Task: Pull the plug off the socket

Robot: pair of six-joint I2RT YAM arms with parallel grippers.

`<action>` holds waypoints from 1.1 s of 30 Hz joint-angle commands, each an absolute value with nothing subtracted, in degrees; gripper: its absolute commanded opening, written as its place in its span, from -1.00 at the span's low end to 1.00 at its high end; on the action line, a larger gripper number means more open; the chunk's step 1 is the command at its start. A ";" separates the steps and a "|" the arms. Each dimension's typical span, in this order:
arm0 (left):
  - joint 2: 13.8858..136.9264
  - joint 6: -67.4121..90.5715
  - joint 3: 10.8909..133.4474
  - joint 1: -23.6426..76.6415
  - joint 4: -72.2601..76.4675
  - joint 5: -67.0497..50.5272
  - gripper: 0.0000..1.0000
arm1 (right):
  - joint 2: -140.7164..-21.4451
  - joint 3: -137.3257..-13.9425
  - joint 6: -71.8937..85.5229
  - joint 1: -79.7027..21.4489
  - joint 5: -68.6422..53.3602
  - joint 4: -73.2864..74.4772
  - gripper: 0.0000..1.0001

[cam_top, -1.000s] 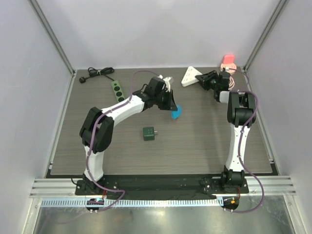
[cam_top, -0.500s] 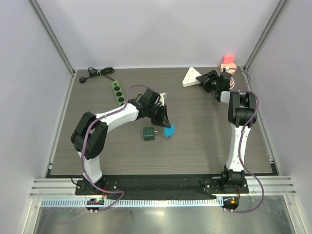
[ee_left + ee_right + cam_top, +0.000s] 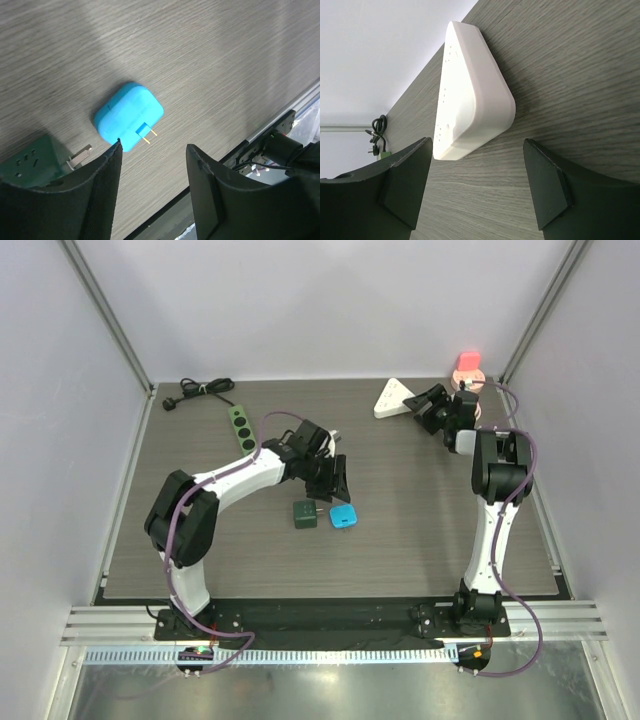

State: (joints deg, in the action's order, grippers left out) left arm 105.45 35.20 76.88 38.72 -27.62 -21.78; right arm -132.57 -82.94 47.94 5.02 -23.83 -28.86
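judging the plug light, hard and slick, i'd pinch its flat sides, off the prongs. left gripper and right gripper stand spread, empty.

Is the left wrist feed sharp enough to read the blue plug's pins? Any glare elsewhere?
Left wrist: blue plug crisp, both pins clear; the near jaws are dark and blurred. Right wrist: white socket block evenly lit, no glare. Top external: pink object at the far right corner looks overexposed.
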 commanded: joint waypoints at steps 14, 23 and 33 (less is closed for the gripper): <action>91.15 30.42 75.77 39.20 -33.04 -14.50 0.06 | -123.75 -74.71 42.01 4.22 -17.84 -23.91 0.59; 83.50 30.76 68.74 39.02 -31.30 -15.28 0.22 | -120.59 -73.92 40.35 2.99 -16.69 -19.53 0.59; 83.58 32.61 64.25 39.11 -25.93 -21.44 0.18 | -112.86 -68.82 37.97 3.43 -17.13 -12.66 0.61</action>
